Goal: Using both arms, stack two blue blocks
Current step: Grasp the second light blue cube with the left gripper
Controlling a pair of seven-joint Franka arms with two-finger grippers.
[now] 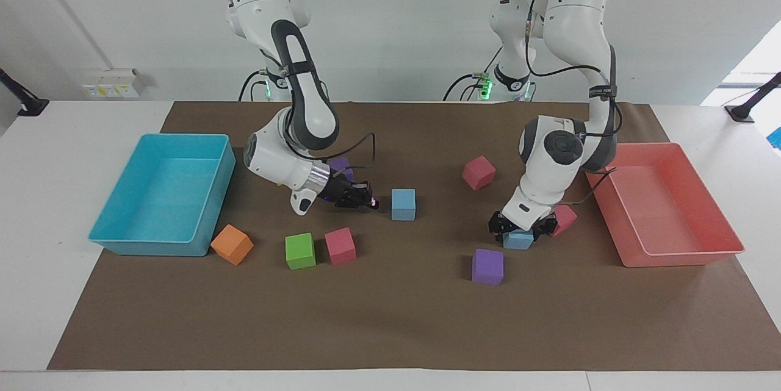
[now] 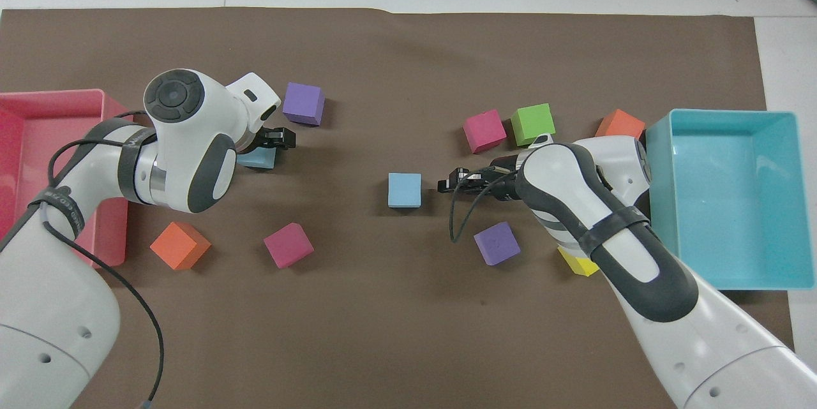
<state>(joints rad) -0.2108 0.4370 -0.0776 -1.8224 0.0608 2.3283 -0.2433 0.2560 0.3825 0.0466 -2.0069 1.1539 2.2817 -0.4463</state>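
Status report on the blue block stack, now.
Left gripper open, straddling one blue block on the mat. Right gripper shut, empty, beside the other blue block. Blocks apart, unstacked. Nothing between them.

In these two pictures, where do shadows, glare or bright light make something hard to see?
Facing view: the window at the picture's edge is washed out to white, and the cubes cast only short, soft shadows on the brown mat. Overhead view: the turquoise tray has a pale sheen on its floor; one blue block is mostly hidden by the left arm, not by shadow.
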